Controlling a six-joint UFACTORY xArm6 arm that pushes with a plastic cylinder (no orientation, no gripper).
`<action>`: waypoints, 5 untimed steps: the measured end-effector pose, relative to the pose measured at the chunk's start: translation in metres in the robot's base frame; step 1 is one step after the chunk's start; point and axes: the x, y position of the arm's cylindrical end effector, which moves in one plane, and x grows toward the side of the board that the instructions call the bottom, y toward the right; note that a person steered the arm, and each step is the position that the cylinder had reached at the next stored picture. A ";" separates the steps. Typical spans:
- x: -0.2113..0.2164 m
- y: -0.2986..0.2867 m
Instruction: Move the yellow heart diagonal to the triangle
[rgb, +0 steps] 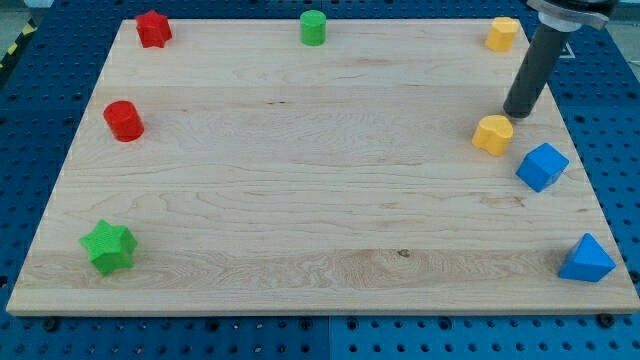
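A yellow heart (492, 134) lies near the board's right edge, about mid-height. My tip (517, 115) rests on the board just above and to the right of it, very close or touching. The rod rises from there to the view's top right. A blue triangle (586, 259) sits at the board's bottom right corner, well below and to the right of the heart. A blue cube (542, 166) lies between them, just right of and below the heart.
A second yellow block (502, 33) sits at the top right. A green cylinder (313, 27) is at top middle and a red star (153, 28) at top left. A red cylinder (124, 120) is at left and a green star (108, 247) at bottom left. The wooden board (300, 180) lies on a blue pegboard.
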 end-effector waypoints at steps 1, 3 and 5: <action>0.000 0.000; 0.001 0.001; 0.011 0.007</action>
